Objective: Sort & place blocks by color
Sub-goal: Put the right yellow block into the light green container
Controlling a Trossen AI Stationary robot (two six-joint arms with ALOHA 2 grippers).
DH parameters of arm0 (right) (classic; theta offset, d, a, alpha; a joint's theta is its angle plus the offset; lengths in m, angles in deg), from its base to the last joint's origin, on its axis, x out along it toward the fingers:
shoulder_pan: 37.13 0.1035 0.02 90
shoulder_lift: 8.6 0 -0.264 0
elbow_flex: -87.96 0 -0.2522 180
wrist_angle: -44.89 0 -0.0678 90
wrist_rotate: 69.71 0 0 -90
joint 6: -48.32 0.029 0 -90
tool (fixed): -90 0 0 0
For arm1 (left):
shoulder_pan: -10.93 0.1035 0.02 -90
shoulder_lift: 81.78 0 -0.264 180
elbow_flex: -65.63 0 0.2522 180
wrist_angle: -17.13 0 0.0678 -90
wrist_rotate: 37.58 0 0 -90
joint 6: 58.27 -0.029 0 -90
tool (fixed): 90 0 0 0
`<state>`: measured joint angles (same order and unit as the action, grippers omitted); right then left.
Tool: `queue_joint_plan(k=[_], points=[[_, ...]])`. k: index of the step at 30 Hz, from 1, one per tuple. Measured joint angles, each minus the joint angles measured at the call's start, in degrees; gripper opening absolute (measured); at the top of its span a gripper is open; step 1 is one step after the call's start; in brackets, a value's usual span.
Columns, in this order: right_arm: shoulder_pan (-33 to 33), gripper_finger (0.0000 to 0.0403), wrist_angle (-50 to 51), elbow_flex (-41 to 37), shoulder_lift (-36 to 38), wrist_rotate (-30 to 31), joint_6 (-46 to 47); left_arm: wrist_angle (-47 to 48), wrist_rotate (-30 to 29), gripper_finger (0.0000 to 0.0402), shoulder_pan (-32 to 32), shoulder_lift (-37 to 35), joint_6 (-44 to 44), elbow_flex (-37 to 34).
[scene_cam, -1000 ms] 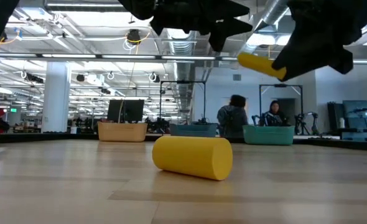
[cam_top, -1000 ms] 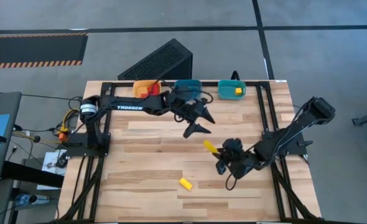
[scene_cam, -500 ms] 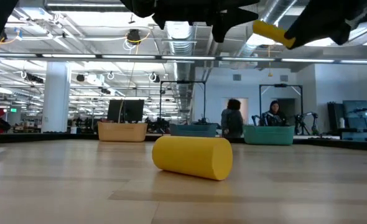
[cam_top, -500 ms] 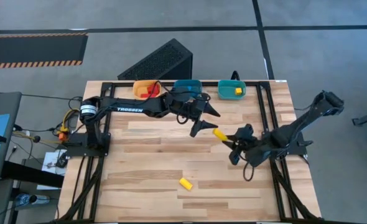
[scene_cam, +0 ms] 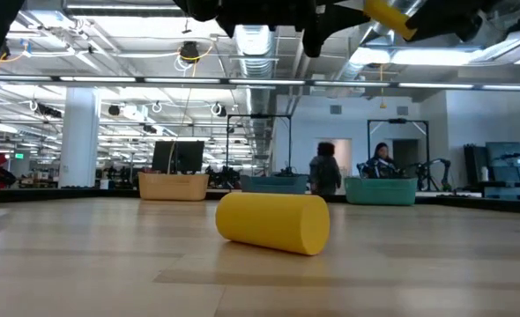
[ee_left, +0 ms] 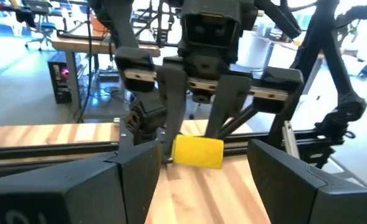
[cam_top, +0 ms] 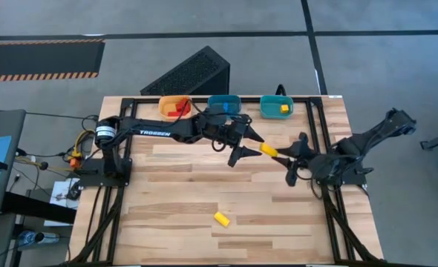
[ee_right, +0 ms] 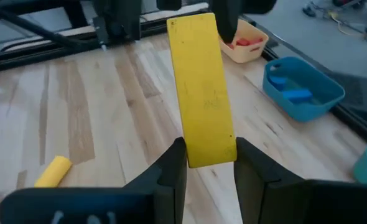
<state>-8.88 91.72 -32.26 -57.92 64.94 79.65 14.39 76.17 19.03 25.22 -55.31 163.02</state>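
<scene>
Both arms are showing as matte black, slim jointed links. The left arm (cam_top: pixel 156 130) is wearing white TROSSEN lettering along its long link and a silver ring at its base joint, where orange and yellow cables are trailing off. The left gripper (cam_top: pixel 245 143) and right gripper (cam_top: pixel 296 158) are ending in tapering black fingers (ee_right: pixel 255 167), flat-faced and angular.

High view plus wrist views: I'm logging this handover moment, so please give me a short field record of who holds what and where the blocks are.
right pincer: shut on yellow bar, held above the table
left pincer: open, facing the bar's far end
loose yellow block: lying on the table, near edge
orange bin: red blocks inside
blue bin: blue blocks inside
teal bin: one yellow block inside
</scene>
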Motion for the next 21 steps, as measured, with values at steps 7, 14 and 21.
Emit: queue_joint_plan(k=[7,14,21], points=[[-1.50,0.0108,0.01,0.00,2.37,-3.00,-7.05,-4.71,-6.45,0.0228,-1.43,0.02,1.98,-0.04],[-3.41,0.0108,-0.27,0.00,2.58,-4.42,-11.02,-4.60,-7.11,0.0197,-2.57,0.07,3.79,-0.07],[-6.55,0.0108,-0.59,0.00,2.58,-7.45,-10.89,-4.41,-9.10,0.0167,-2.42,0.07,3.09,-0.07]])
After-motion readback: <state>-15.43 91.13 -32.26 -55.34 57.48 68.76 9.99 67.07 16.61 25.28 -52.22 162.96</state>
